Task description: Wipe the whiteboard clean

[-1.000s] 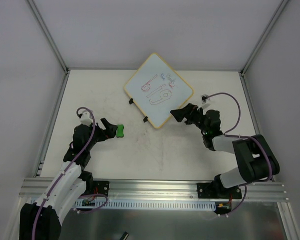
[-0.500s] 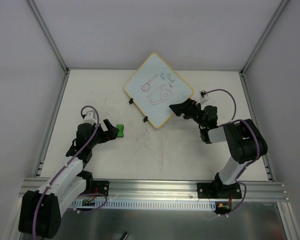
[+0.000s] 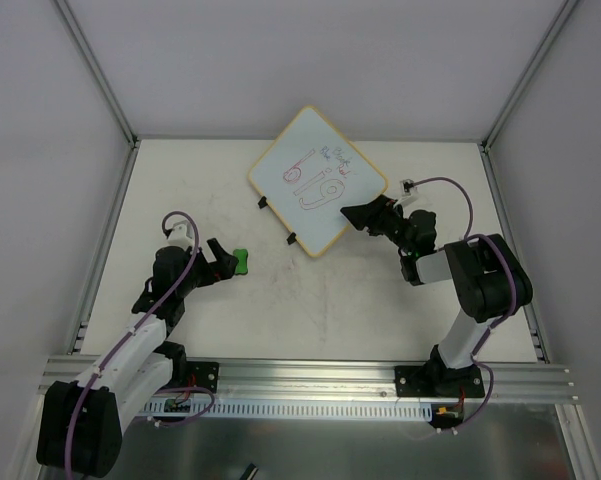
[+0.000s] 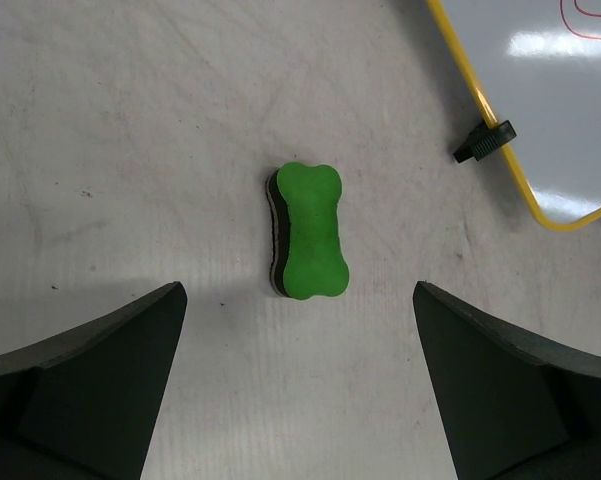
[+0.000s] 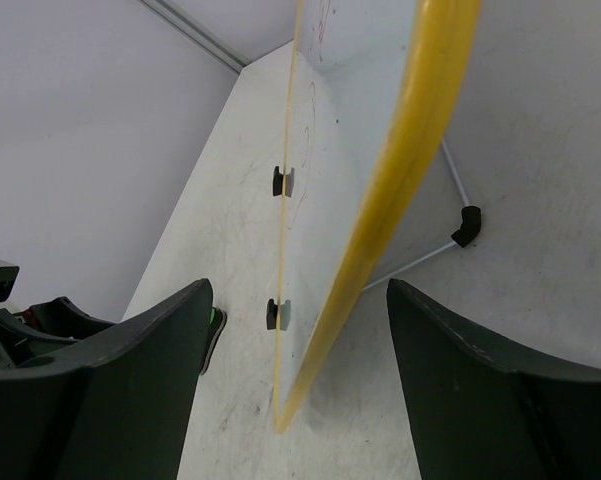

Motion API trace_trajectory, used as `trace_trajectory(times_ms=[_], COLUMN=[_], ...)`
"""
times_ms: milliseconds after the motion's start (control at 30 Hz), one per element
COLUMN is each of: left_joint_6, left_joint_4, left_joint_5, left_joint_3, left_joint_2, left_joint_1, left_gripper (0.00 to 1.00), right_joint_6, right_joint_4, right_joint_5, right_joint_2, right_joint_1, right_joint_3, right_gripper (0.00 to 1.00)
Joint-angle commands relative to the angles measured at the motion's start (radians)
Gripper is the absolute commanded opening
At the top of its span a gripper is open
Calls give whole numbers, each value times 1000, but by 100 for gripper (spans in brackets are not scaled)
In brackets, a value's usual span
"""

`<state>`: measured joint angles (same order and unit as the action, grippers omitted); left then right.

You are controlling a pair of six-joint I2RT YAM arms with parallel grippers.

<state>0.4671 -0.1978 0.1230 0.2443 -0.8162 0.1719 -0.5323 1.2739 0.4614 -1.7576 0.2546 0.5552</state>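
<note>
The whiteboard (image 3: 315,180) is a square white board with a yellow frame, turned like a diamond at the back centre, with red and blue scribbles and two black clips (image 3: 263,202) on its left edge. The green eraser (image 3: 240,261) lies on the table left of it. My left gripper (image 3: 223,262) is open just left of the eraser. In the left wrist view the eraser (image 4: 308,232) lies ahead between the open fingers of that gripper (image 4: 298,330). My right gripper (image 3: 355,216) is open at the board's lower right edge. In the right wrist view the frame (image 5: 410,170) runs between the open fingers of this gripper (image 5: 295,300).
A thin wire leg with a black cap (image 5: 467,225) props the board from behind. The board's corner (image 4: 570,110) and one clip (image 4: 483,141) show right of the eraser. Grey walls enclose the table (image 3: 310,300) on three sides.
My right gripper has moved up and left to the board's lower right edge. My left gripper has shifted slightly toward the eraser. The eraser and the board have not moved.
</note>
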Motion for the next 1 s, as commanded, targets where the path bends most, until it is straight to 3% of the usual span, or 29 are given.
trace_trajectory(times_ms=[0,367,533,633,700,967], left_joint_6=[-18,-25,-28,-22,-27,-39], left_joint_4=[-29,29,49,61,63,64], left_joint_5=[7,-88,-155,-161,-160,-146], left_joint_3=[33,110,142,161,171,208], left_joint_2=[0,-96,-126,-146,-152,-211], left_joint_1=[18,87,126,126,126,126], left_gripper=[99,99,99,99,99,99], right_joint_6=[0,18,17,17,14,-9], right_joint_4=[91,18,-16,-13,-15,-11], right_joint_5=[16,20,3,6,6,20], right_joint_2=[4,9,-2,6,13,-3], right_joint_1=[0,9,8,-3,-18,-35], right_joint_3=[37,71,87,86,83,89], right_gripper=[74,47,46,59,60,46])
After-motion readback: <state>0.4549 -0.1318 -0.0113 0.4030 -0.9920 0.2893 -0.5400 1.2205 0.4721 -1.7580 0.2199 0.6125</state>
